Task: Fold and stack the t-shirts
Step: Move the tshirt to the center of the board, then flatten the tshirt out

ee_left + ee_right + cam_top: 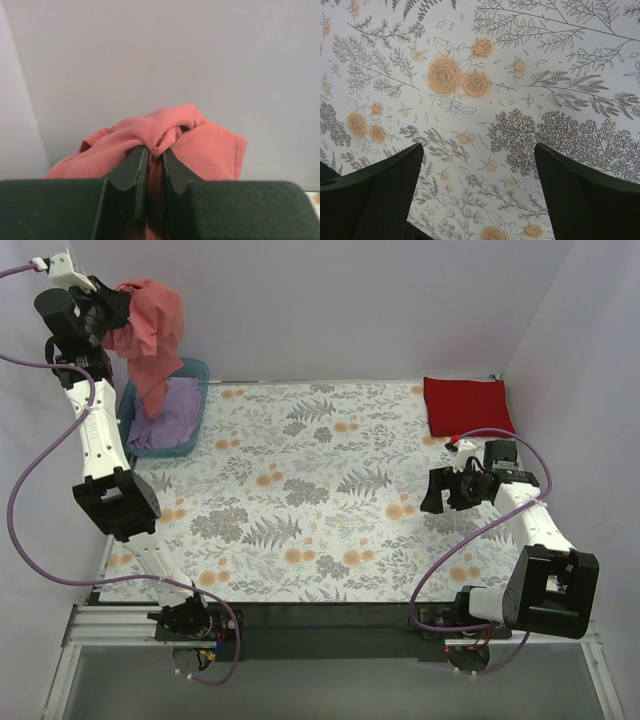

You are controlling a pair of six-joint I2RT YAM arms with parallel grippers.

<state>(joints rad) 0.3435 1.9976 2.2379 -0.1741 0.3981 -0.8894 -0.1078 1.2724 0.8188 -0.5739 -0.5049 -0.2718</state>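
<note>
My left gripper (112,312) is raised high at the back left, shut on the salmon-pink t-shirt (152,332), which hangs bunched down toward the tub. In the left wrist view the pink cloth (200,145) is pinched between the nearly closed fingers (131,167). A lavender t-shirt (168,412) lies crumpled inside the teal tub (196,372). A deep red t-shirt (466,404) lies folded flat at the back right. My right gripper (438,492) hovers open over the floral cloth (480,90), with nothing between its fingers (395,175).
The white floral-print cloth (310,490) covers the whole table. The teal tub stands at the back left corner. White walls close in the back and both sides. Purple cables loop off both arms.
</note>
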